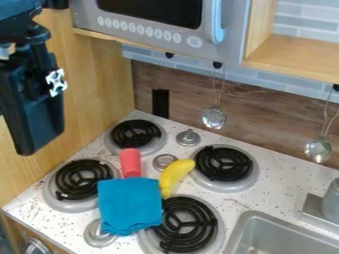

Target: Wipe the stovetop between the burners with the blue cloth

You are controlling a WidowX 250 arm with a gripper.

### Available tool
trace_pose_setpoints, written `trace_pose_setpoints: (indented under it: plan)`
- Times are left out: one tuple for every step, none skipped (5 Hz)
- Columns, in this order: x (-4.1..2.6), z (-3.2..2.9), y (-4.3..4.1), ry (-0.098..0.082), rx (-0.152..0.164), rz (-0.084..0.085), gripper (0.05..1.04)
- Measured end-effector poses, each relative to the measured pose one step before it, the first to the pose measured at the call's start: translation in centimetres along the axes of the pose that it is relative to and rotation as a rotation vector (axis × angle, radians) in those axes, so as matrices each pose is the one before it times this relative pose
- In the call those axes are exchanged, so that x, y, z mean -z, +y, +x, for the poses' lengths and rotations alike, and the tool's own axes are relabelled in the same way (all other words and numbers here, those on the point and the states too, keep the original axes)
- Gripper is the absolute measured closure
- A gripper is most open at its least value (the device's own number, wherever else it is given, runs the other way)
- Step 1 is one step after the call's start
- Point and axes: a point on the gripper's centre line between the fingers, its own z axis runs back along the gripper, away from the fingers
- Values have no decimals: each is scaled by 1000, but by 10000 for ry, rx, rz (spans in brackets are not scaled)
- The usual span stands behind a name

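The black gripper (29,116) hangs at the left edge, high beside the wooden side wall, touching nothing on the stove. Below and to its right, a folded blue cloth (130,204) lies on the stove top, its right side over the edge of the front burner. A red cylindrical object (130,162) extends from behind the cloth's upper edge, between the two left burners. A yellow banana (175,174) lies just right of the cloth, between it and the right rear burner.
Four black coil burners, one at the back left (136,133), sit in the speckled white stove top (265,201). A grey sink (281,233) and faucet (331,201) are at lower right. Metal ladles (214,118) hang at the back wall under a microwave (149,25) and a wooden shelf (298,54).
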Motion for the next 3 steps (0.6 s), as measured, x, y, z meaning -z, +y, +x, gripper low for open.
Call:
trace_pose_setpoints:
  plan:
    - [280, -79, 37, 60, 13, 11, 83]
    - [3425, 2485, 2524, -148, -335, 432, 83]
    - [2432, 2675, 2390, -869, -1240, 758, 83]
